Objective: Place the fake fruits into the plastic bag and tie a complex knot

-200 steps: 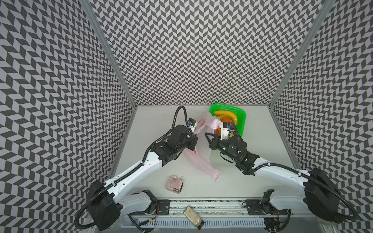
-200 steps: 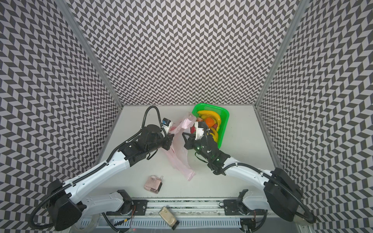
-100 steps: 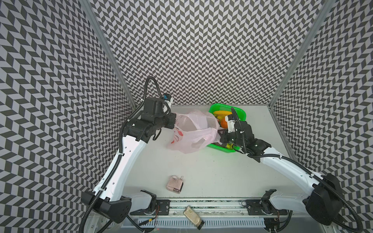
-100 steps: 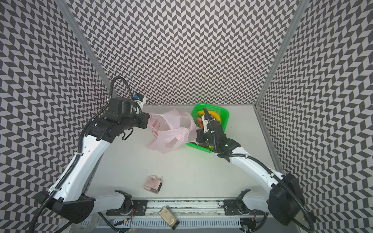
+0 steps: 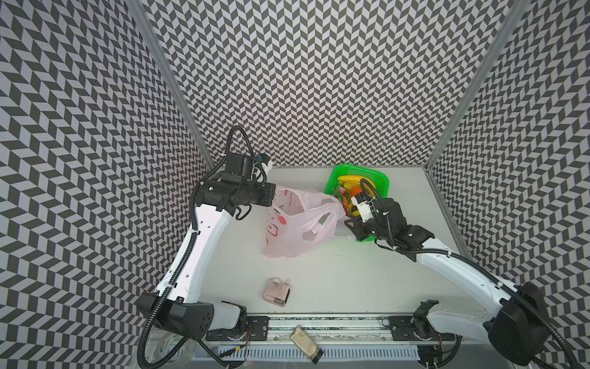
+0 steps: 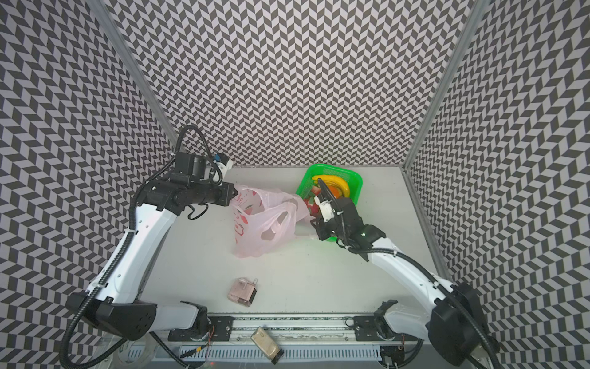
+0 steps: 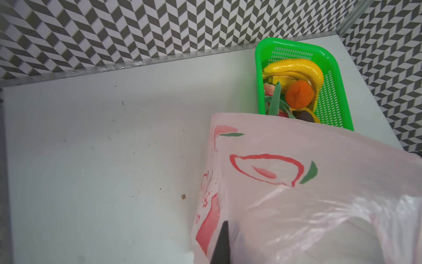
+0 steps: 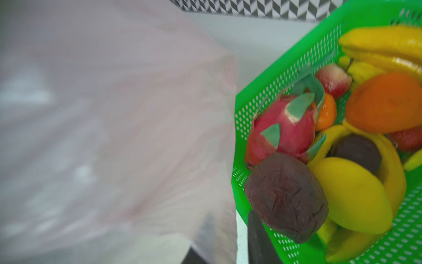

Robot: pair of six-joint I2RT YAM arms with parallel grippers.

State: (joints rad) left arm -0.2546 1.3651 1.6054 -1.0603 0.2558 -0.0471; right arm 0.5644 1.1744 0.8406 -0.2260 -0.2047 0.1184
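Black-and-white chevron walls (image 5: pixel 319 80) on three sides of a pale grey table (image 5: pixel 351 274). Toward the back of it, near the middle, the plastic bag (image 5: pixel 297 230): thin, pale pink, printed with red fruit. Lifted at its upper edge, sagging down to the table below.

Clamped shut on that upper edge, on the side toward the left wall: the left gripper (image 5: pixel 271 199). From the left wrist camera, only one dark finger (image 7: pixel 222 242) showing against the printed film.

On the bag's opposite side, just beside the green basket (image 5: pixel 380 175): the right gripper (image 5: pixel 348 223), jaws parted and pointing at the bag. In the right wrist view, one of its fingers (image 8: pixel 260 240) next to the basket's wall. A corner of blurred pink film hanging in the gap between the jaws, not pinched as far as can be seen.

All visible fake fruits (image 5: pixel 349 187) lying in the basket: yellow bananas (image 7: pixel 294 66), an orange (image 7: pixel 299 93), a pink dragon fruit (image 8: pixel 283 130), a strawberry (image 8: pixel 333 77). Closest to the right gripper's finger, a dark brown round one (image 8: pixel 285 196).

Bag handles loose, not tied. Toward the front edge, well apart from both grippers, a small pinkish clear box (image 5: pixel 276 292).
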